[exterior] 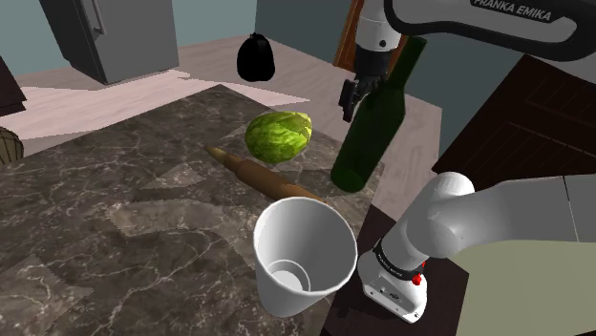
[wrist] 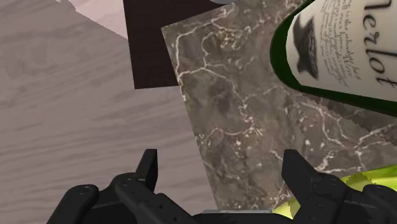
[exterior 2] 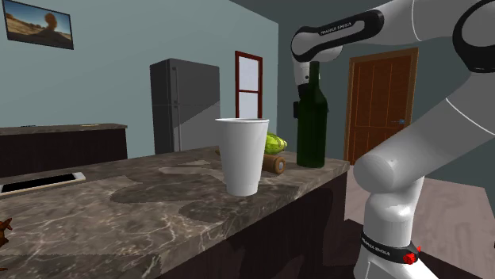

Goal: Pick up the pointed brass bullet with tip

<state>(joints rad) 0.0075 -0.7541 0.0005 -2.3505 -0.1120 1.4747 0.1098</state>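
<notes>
Looking down from the shoulder view, you'll find the pointed brass-brown bullet (exterior: 263,177) lying flat on the marbled desk (exterior: 115,220), at 7 o'clock from the green cabbage (exterior: 279,134) and 11 o'clock from the white cup (exterior: 304,253). Your pincer (exterior: 349,107) hangs above the desk at 9 o'clock from the dark green wine bottle (exterior: 374,129), apart from the bullet. Its fingers (wrist: 147,167) stand wide in the wrist view, gripping nothing, with desk and floor (wrist: 76,95) beyond them.
</notes>
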